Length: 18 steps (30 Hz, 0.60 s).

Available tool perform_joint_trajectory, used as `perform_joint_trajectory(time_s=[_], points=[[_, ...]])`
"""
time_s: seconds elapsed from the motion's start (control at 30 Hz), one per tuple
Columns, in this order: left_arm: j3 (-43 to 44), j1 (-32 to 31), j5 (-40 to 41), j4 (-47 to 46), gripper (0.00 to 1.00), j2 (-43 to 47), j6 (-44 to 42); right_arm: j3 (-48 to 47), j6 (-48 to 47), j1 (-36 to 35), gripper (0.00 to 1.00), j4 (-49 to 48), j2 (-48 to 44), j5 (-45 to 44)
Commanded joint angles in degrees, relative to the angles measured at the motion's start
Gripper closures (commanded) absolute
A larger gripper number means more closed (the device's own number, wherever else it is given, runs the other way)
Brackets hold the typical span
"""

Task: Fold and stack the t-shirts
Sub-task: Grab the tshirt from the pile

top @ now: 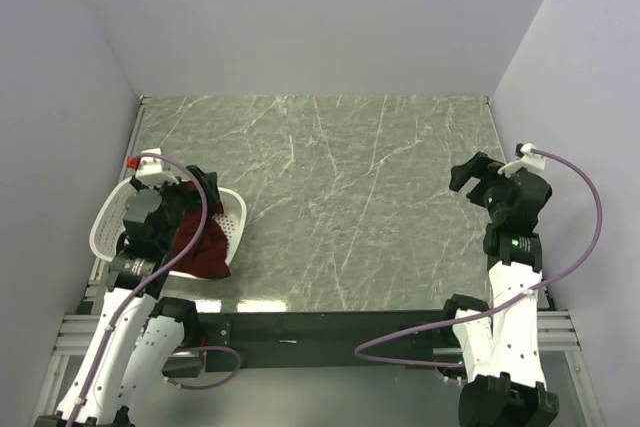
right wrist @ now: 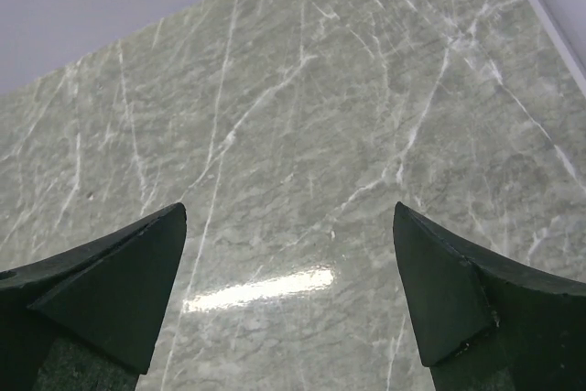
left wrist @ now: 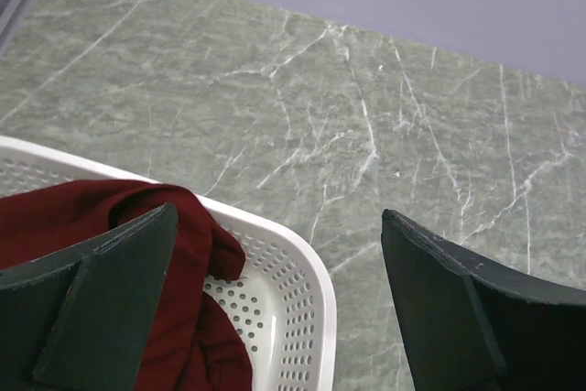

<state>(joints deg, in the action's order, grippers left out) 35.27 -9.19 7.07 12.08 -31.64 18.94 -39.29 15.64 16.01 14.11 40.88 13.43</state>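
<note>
Maroon cloth fills the near part of the white mesh basket: the t-shirt lies bunched inside it, unfolded, with one fold reaching the basket's near rim. Whether that fold hangs over the rim cannot be told from the top view. In the left wrist view the t-shirt is heaped against the inside of the basket's perforated wall, its top fold over part of the rim.

The left gripper hangs above the basket, over the shirt. Its jaws are spread wide and grasp nothing. Seen from the left wrist, one finger of the left gripper is over the cloth inside the basket and the other is outside the basket, over the bare table.

The right gripper is well apart from the basket, across the green marbled table. It is likewise released, its fingers wide apart. From the right wrist, the right gripper has only table surface between its fingers.
</note>
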Motion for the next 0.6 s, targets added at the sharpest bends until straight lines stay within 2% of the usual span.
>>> perform_joint_trajectory(time_s=[0.0, 0.03, 0.13, 0.17, 0.23, 0.3, 0.43, 0.57], points=[[2.7, 0.3, 1.5, 0.7, 0.01, -2.1, 3.2, -0.9, 0.1, 0.1, 0.0, -3.2, -1.3, 2.6], [3.7, 0.3, 1.9, 1.5, 0.01, -2.6, 5.9, -0.7, -1.6, 0.1, 0.0, -3.2, -1.4, 3.6], [4.4, 0.3, 1.5, 5.0, 0.01, -3.9, 11.3, 2.5, -6.9, 0.1, 0.0, -5.3, -2.6, 14.0], [4.3, 0.2, 1.1, 5.6, 0.01, -4.1, 12.8, 3.2, -12.2, 0.1, 0.0, -5.4, -2.7, 21.8], [3.9, 0.3, 0.6, 7.4, 0.01, -4.4, 16.9, 4.9, -21.2, 0.1, 0.0, -5.1, -3.0, 30.7], [4.2, 0.4, 0.6, 9.4, 0.01, -5.5, 19.7, 6.4, -24.2, 0.1, 0.0, -4.3, -3.3, 37.8], [6.1, 0.5, 4.9, 16.2, 0.01, -9.7, 28.1, 4.8, -27.6, 0.1, 0.0, -0.7, -3.4, 36.9], [8.1, 1.4, 6.2, 19.9, 0.03, -19.9, 31.5, 3.8, -29.8, 0.1, 0.0, 1.7, -3.4, 37.8]])
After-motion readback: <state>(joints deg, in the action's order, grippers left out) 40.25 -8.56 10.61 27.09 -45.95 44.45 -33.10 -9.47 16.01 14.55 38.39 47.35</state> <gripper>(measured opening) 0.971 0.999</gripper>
